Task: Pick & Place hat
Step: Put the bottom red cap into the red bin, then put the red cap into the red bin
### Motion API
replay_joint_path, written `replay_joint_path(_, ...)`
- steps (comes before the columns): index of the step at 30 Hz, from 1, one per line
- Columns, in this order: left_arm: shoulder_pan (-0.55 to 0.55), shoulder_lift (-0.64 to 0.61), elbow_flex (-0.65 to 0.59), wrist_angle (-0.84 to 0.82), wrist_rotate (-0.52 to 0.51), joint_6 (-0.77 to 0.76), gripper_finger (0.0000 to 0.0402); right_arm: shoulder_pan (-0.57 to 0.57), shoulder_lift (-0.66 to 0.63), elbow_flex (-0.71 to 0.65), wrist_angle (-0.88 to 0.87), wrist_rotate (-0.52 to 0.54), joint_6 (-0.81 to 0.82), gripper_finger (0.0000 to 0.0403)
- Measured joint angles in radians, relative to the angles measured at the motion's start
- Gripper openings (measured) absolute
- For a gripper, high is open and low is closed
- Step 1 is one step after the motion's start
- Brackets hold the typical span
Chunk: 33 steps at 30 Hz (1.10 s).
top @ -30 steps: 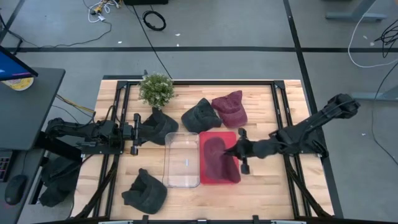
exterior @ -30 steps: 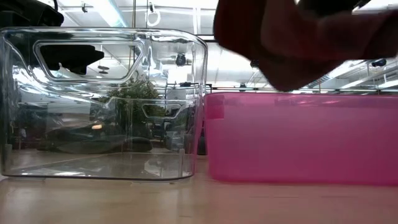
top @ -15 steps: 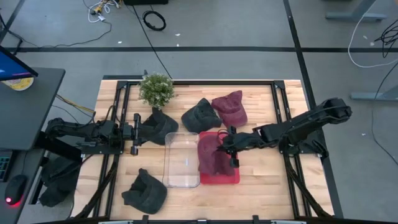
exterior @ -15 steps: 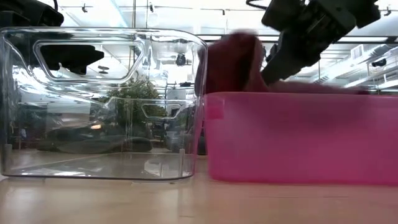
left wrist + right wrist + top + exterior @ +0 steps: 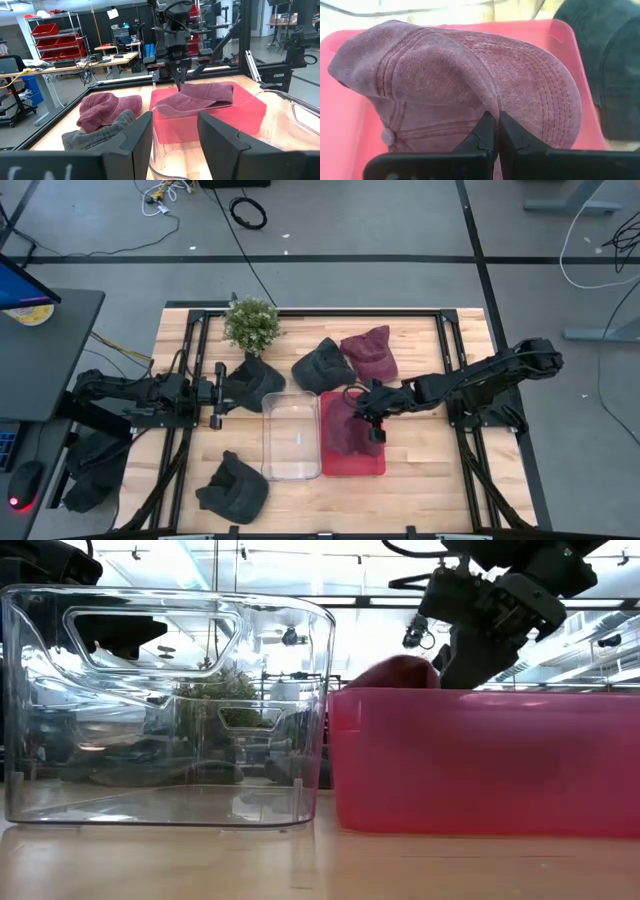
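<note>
A small potted plant (image 5: 251,324) is seen standing near the far left corner of the bench (image 5: 420,490). Beyond the bench's far edge, a coiled black cable (image 5: 248,213) is laid on the grey floor (image 5: 360,220). Red storage bins (image 5: 46,35) are shelved in the room behind.

Maroon hat (image 5: 345,425) in pink bin (image 5: 374,465), beside clear bin (image 5: 292,438)

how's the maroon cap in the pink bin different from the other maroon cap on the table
The maroon cap in the pink bin lies inside the pink bin, pinched by the right hand; the other maroon cap sits free on the bare table, beside a dark cap. Both are the same faded maroon.
</note>
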Motion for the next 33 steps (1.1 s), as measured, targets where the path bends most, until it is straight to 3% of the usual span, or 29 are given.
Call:
replay_joint_path(14, 0.0, 0.0, 0.0, 0.0, 0.0, 0.0, 0.0161, -0.004, 0.0, 0.0, -0.067, 0.003, 0.072, 0.0009)
replay_joint_path(33, 0.0, 0.0, 0.0, 0.0, 0.0, 0.0, 0.0161, -0.004, 0.0, 0.0, -0.041, 0.034, 0.08, 0.0093)
